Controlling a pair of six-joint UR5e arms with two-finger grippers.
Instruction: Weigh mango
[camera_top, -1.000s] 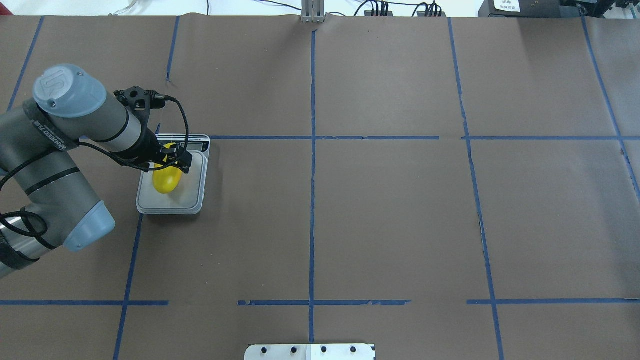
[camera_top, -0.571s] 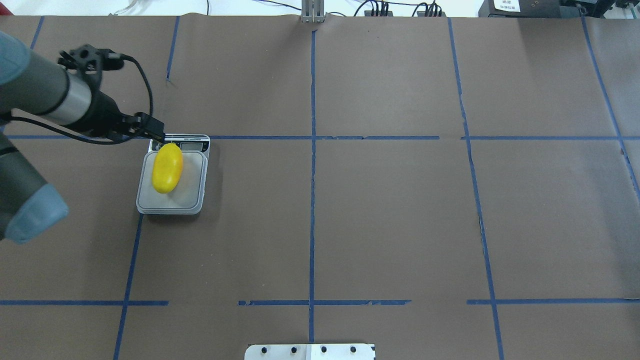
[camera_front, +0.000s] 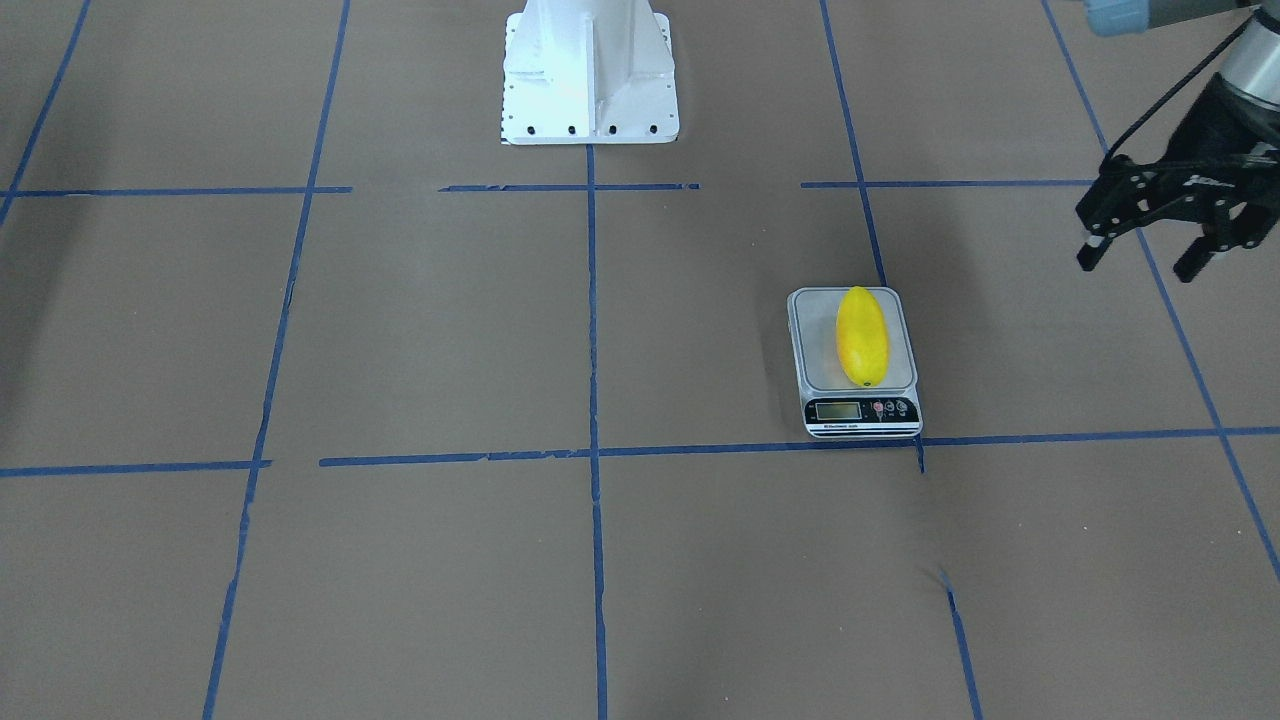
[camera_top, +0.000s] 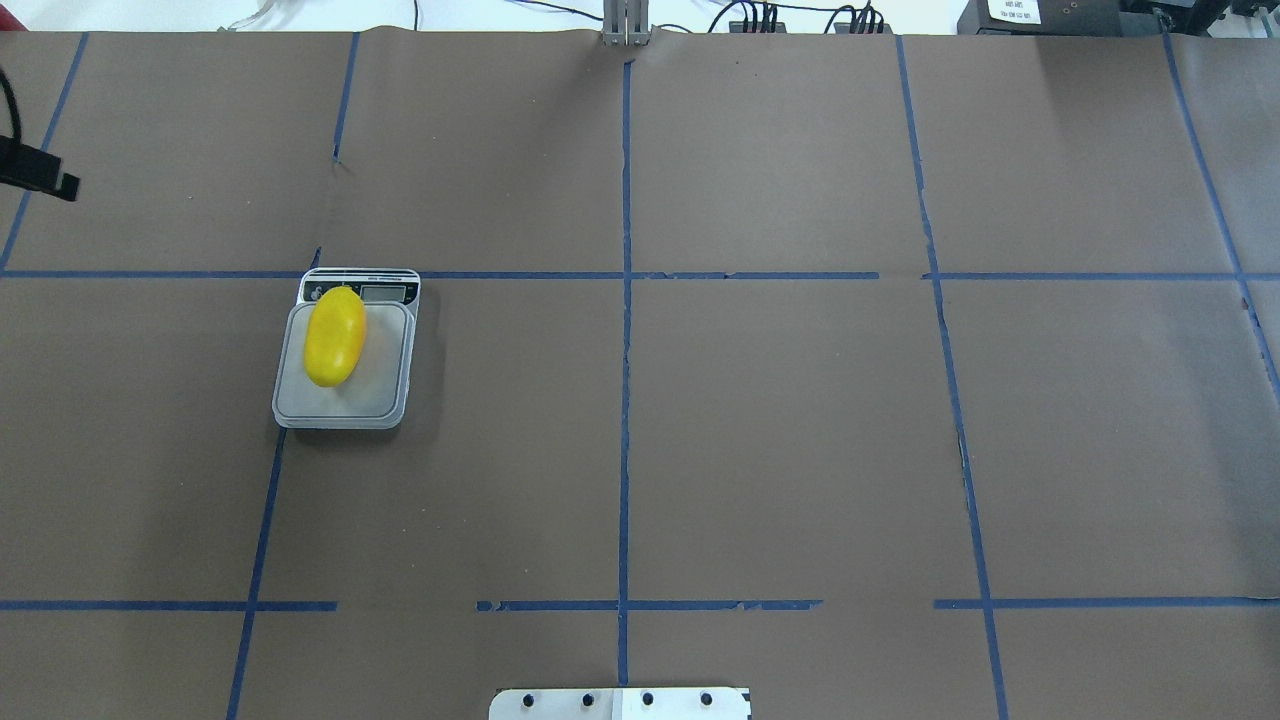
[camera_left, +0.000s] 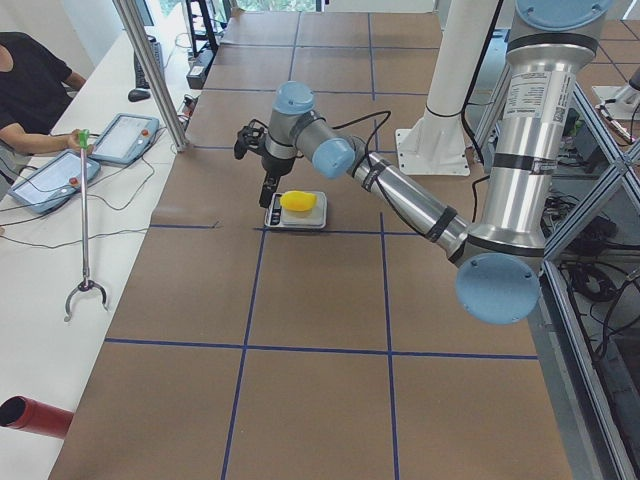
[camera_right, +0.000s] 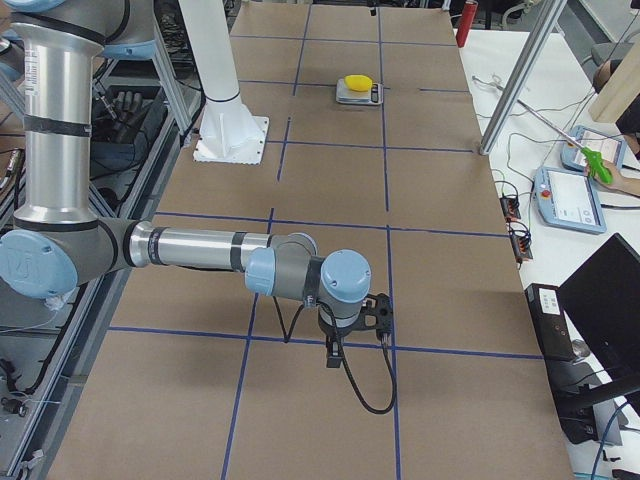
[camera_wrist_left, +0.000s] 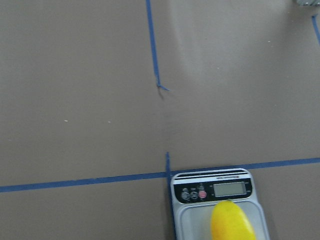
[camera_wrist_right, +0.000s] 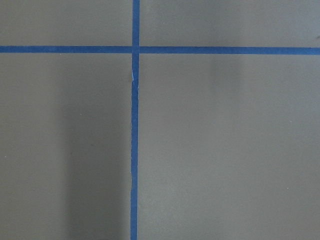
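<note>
Yellow mango lying on scale, display unreadable, left tool spread wide, empty, right tool opening indiscernible

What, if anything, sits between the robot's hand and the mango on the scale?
Nothing visible. The mango lies on the scale, already where it belongs. Only bare brown table lies between it and the open left hand, which hangs off to one side.

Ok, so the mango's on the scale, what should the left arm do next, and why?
Probably pull the left gripper fully aside and pause for the reading: the mango lies alone on the scale, and the gripper hangs open, apart from both.
</note>
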